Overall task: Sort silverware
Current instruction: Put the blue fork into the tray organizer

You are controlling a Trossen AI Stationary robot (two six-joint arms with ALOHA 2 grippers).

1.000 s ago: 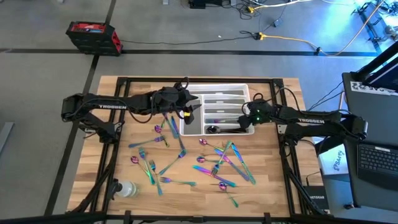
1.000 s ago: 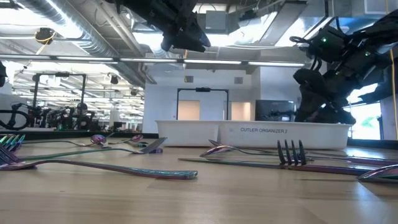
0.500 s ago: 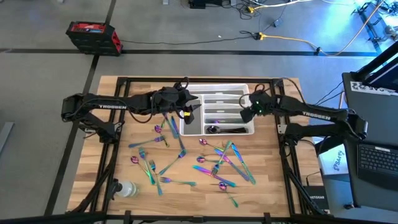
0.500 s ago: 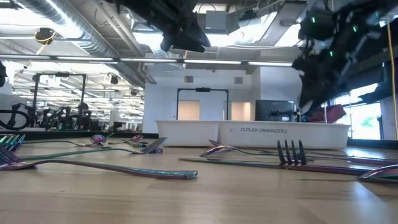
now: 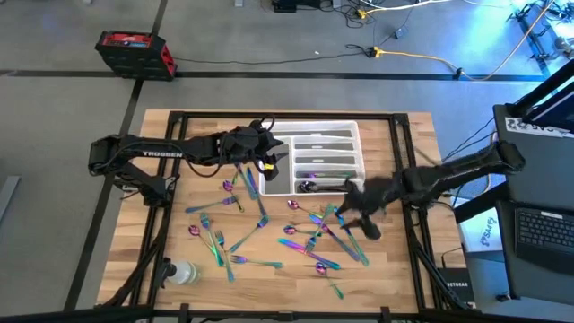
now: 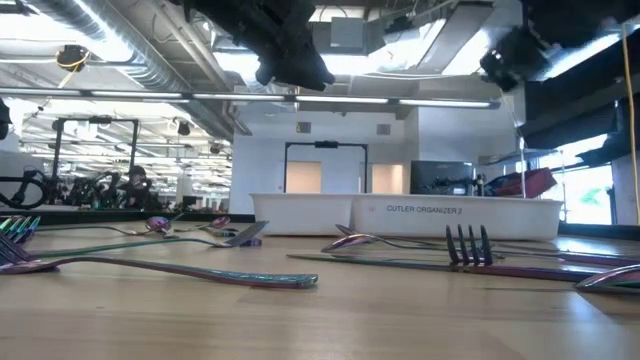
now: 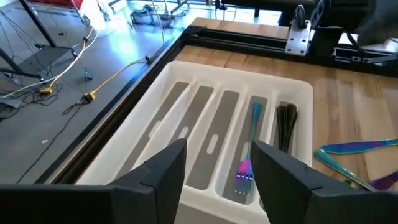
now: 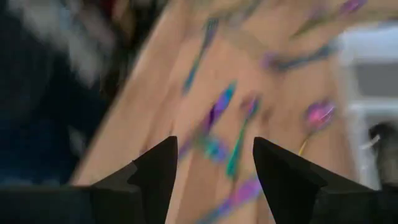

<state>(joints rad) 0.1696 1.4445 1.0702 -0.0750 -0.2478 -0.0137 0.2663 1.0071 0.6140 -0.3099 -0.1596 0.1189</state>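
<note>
The silverware lies scattered on the wooden table in two loose groups, one near the middle (image 5: 229,229) and one to the right (image 5: 318,235), some pieces lying across others. A white compartmented tray (image 5: 314,127) stands at the far middle. In it lie a rainbow fork (image 7: 246,167) and some dark utensils (image 7: 286,121). My left gripper (image 7: 217,171) hovers open above the tray's left end (image 5: 269,161) and holds nothing. My right gripper (image 8: 214,171), blurred, hangs open above the right group of silverware (image 5: 354,213).
A clear plastic bottle (image 5: 179,272) lies at the near left corner. A black frame rail (image 5: 395,179) runs along the table's right side. Off the table, a red box (image 5: 134,52) sits on the floor and a laptop (image 5: 543,229) stands to the right.
My right gripper has swung from above the tray's right end toward the table's near edge, rising and rolling as it went, and now hangs over the right group of silverware. It stays open.
</note>
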